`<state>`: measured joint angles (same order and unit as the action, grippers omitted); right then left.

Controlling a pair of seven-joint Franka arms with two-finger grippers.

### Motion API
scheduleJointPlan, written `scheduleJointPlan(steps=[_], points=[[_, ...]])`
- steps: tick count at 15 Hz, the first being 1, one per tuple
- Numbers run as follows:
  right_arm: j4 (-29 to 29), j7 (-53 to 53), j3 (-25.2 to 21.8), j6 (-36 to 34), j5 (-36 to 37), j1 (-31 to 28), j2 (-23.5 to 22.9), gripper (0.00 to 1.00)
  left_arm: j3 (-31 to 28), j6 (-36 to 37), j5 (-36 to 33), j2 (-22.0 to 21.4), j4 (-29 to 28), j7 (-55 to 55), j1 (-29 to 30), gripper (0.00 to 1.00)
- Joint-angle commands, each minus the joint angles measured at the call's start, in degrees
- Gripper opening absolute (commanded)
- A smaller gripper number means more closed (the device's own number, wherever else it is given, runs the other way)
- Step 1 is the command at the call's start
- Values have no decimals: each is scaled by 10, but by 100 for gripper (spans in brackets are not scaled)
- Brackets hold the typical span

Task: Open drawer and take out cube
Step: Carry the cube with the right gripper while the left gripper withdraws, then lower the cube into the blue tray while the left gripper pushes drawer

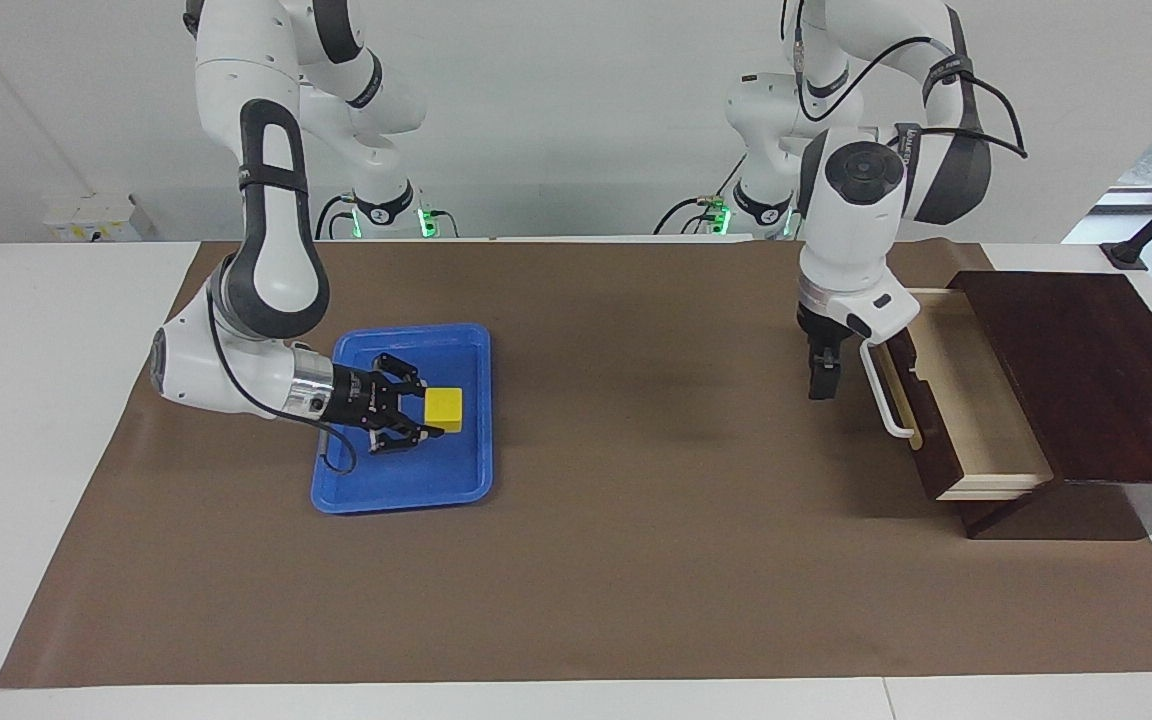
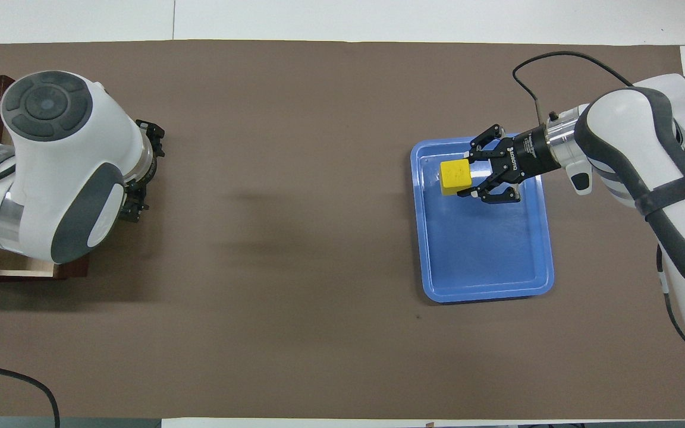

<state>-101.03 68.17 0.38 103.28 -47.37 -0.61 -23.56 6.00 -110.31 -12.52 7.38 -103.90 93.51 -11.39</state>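
The yellow cube (image 1: 444,409) is held over the blue tray (image 1: 456,480) toward the right arm's end of the table; it also shows in the overhead view (image 2: 455,176). My right gripper (image 1: 431,407) is low over the tray and closed on the cube, its fingertips (image 2: 472,146) on either side of the cube's nearest edge. The dark wooden drawer (image 1: 981,410) stands pulled out of its box (image 1: 1086,370), and its pale interior shows nothing inside. My left gripper (image 1: 822,385) points down, just beside the drawer's white handle (image 1: 881,395).
A brown mat (image 1: 636,560) covers the table. The blue tray (image 2: 485,261) holds nothing. The box and drawer are at the left arm's end of the table, mostly hidden under the left arm in the overhead view.
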Motion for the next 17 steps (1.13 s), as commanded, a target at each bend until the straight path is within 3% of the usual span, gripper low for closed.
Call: scheduleJointPlan(steps=[1,9,17], points=[[-77,-53,-8,14,8,-4,45,0,5,-38,-13,-20,-36,-66,41,100],[-180,-143,-8,51,6,-3,77,0,5,-84,-25,-17,-40,-205,133,100],[-199,-173,-9,49,6,-16,82,0,5,-94,-37,-16,-41,-278,188,100]])
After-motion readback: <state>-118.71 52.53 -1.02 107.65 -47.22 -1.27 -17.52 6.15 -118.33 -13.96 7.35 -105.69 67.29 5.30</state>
